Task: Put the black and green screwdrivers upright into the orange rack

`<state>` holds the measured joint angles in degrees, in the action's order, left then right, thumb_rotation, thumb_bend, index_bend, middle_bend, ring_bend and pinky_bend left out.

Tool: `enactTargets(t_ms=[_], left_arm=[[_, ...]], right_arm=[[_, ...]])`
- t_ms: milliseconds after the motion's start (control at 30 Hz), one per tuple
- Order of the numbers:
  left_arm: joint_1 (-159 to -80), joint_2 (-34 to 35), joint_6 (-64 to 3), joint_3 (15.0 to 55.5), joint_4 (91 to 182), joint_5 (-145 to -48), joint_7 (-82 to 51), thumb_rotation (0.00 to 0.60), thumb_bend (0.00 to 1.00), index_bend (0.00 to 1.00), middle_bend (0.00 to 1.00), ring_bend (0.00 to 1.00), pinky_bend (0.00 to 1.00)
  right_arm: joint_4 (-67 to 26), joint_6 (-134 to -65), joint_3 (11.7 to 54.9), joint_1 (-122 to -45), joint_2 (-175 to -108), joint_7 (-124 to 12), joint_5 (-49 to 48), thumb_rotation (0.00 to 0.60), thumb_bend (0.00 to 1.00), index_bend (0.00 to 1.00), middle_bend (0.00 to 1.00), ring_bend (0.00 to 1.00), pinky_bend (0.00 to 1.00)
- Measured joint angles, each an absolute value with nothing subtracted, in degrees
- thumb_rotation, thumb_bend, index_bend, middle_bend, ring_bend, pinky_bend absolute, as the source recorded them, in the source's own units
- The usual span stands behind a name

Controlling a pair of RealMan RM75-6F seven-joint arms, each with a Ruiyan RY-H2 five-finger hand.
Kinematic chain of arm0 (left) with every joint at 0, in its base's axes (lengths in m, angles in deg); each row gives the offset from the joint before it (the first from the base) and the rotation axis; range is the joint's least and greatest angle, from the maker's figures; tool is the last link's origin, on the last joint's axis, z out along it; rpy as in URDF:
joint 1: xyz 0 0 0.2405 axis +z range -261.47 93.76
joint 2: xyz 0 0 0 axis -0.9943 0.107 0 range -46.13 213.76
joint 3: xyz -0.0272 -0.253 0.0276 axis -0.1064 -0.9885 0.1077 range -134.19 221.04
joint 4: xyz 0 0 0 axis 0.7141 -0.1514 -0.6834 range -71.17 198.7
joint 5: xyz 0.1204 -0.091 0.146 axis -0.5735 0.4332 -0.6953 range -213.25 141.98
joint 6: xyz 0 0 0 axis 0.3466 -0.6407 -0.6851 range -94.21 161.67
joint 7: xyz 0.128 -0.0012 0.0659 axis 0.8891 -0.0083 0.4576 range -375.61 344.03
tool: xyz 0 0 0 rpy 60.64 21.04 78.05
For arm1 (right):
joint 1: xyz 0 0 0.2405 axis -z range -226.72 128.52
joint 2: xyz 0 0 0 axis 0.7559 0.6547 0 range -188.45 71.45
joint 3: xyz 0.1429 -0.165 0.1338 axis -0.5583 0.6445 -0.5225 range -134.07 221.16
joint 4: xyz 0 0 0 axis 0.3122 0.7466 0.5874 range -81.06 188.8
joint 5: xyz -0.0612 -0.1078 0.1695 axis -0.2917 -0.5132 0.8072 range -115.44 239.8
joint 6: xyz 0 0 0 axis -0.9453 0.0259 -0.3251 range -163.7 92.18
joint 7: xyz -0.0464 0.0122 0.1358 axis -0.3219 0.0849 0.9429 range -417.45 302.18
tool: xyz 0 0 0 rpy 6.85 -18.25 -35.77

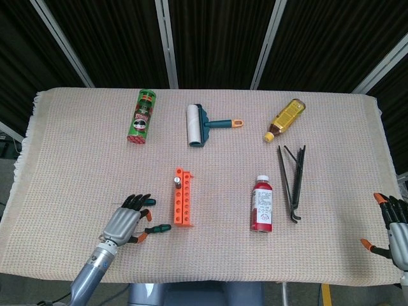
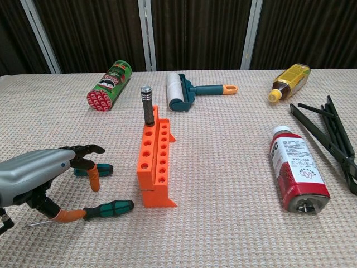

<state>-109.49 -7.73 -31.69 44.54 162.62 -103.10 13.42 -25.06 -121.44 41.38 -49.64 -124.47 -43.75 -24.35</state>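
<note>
The black and green screwdriver lies flat on the cloth, just left of the front end of the orange rack. My left hand hovers low over its thin shaft, fingers spread, the orange thumb tip right at the handle's shaft end. Nothing is gripped. A grey bit stands upright in the rack's far hole. My right hand hovers open at the table's right front corner, seen only in the head view.
A teal screwdriver lies under my left fingertips. A red bottle, black tongs, yellow bottle, lint roller and green can lie further off.
</note>
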Motion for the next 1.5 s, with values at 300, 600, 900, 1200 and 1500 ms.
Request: enactTargets(t_ms=[300,600,900,1200,1500], left_arm=[[-110.1,-10.1,-31.2,43.8,161.7,-102.4,14.5,0.6,0.31,0.44,0.01,0.0,0.0],[-110.3,-12.4,-31.0,43.6,160.5,-101.4,15.7,0.6,0.31,0.44,0.01,0.0,0.0],[-110.5,-14.3,-31.1,43.3,159.6,-100.4,17.4,0.6,0.31,0.43,0.01,0.0,0.0],[-110.8,-15.7,-31.4,43.1,158.8,-99.9,18.7,0.6,0.31,0.46,0.01,0.0,0.0],[-110.8,-16.5,-32.0,43.1,158.1,-100.2,19.6,0.6,0.38,0.52,0.02,0.0,0.0]], right_arm=[[-24.6,-121.5,41.3,-49.5,-124.6,-43.3,-24.1,0.6,0.0,0.01,0.07,0.0,0.0],[-24.2,-121.4,41.3,-49.4,-124.7,-42.8,-23.9,0.6,0.0,0.01,0.07,0.0,0.0],[-23.8,-121.4,41.3,-49.2,-124.8,-42.4,-23.7,0.6,0.0,0.01,0.07,0.0,0.0],[-23.5,-121.6,41.3,-49.0,-124.8,-42.0,-23.6,0.6,0.0,0.01,0.08,0.0,0.0],[-23.4,-122.0,41.2,-48.6,-124.7,-41.7,-23.4,0.6,0.0,0.01,0.08,0.0,0.0]])
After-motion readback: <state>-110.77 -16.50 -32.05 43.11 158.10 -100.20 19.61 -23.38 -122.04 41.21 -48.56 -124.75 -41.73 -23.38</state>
